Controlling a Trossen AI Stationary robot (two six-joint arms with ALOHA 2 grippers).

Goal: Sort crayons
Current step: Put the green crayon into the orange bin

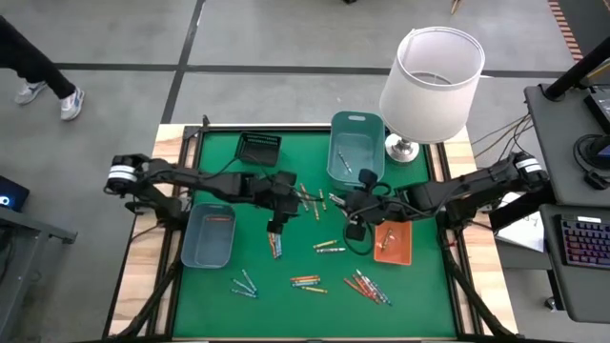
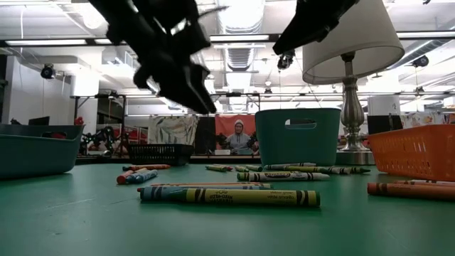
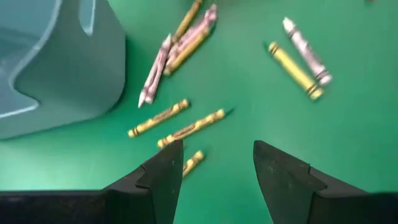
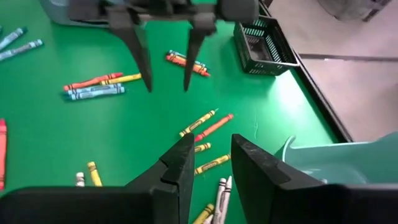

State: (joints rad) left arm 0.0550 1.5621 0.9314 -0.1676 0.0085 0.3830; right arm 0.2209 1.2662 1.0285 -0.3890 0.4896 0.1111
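While both arms hang over the middle of the green counter [image 1: 419, 286], a few crayons already lie in the trays and bin. The left hand [image 1: 275, 227] hovers just left of centre with its two fingers partly open and empty, seen plainly in its own wrist view, where yellow crayons [image 3: 186, 127] lie right off its fingertips. The right hand [image 1: 355, 227] sits just right of centre, jaws parted a little less, also holding nothing.

Crayons [image 1: 307, 282] are everywhere: a cluster between the two hands, a few at the counter's six o'clock, more down at seven and five.

To do this pick well, I'd say the left hand should single out one stick at the edge of the cluster, turn so its fingers straddle it across the thin side, and drop straight down. Several crayons lie touching or crossed, so a sloppy close could pinch two.

Around the work: a grey-blue tray [image 1: 209, 236] at nine o'clock, a teal bin [image 1: 356, 145] at twelve, an orange tray [image 1: 393, 243] at three, a black basket [image 1: 257, 148] at eleven, and a lamp [image 1: 431, 76] at one. The hands are near each other, so crowding looks like the main hazard.
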